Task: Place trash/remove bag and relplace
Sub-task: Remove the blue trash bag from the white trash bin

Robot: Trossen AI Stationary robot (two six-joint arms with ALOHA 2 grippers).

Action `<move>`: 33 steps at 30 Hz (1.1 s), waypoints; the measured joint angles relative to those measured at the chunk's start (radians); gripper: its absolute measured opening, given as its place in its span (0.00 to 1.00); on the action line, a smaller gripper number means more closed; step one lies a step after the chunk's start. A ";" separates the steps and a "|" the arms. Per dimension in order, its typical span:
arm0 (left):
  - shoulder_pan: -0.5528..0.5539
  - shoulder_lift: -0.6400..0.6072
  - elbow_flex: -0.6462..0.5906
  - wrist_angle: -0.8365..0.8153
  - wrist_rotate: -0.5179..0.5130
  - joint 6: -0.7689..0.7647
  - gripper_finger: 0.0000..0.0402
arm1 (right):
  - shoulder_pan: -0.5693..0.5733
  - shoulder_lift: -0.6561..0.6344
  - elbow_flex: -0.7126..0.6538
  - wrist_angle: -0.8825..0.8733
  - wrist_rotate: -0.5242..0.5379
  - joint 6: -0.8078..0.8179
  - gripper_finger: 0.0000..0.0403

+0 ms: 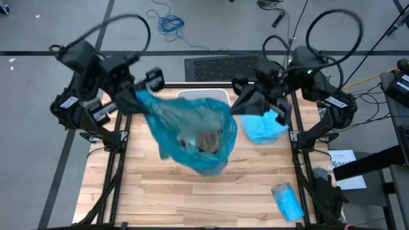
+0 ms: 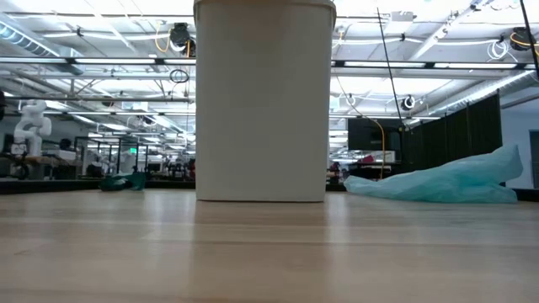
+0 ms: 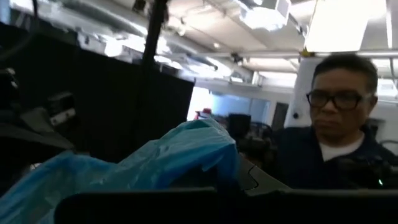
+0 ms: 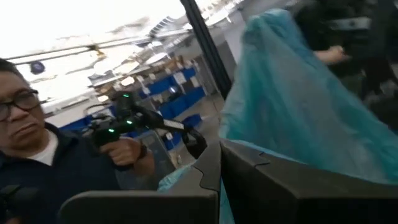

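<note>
Wooden table (image 1: pixel 192 198) under blue bag (image 1: pixel 192 131) clamped by both end effectors; person (image 3: pixel 336 143) behind.

Held blue bag (image 1: pixel 192 131) motion-blurred in the high view; brown trash (image 1: pixel 206 138) inside dim through the plastic, single pieces not separable. White bin (image 1: pixel 203 96) mostly hidden beneath the bag — in the low view, top cut off by the upper edge. Left gripper (image 1: pixel 135 94) and right gripper (image 1: pixel 238 102) fingertips buried in bag folds. Folded blue packet (image 1: pixel 287 201) at near right — label too small to read.
</note>
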 joint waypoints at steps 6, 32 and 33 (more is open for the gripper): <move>-0.096 0.000 -0.014 -0.175 -0.085 0.114 0.00 | 0.082 0.000 0.000 -0.138 0.117 -0.041 0.00; -0.405 -0.015 -0.549 -0.251 -0.769 -0.099 0.00 | 0.261 -0.322 -1.042 0.305 0.320 0.217 0.00; -0.405 -0.015 -0.575 -0.254 -0.779 -0.116 0.00 | 0.261 -0.329 -1.086 0.346 0.321 0.242 0.00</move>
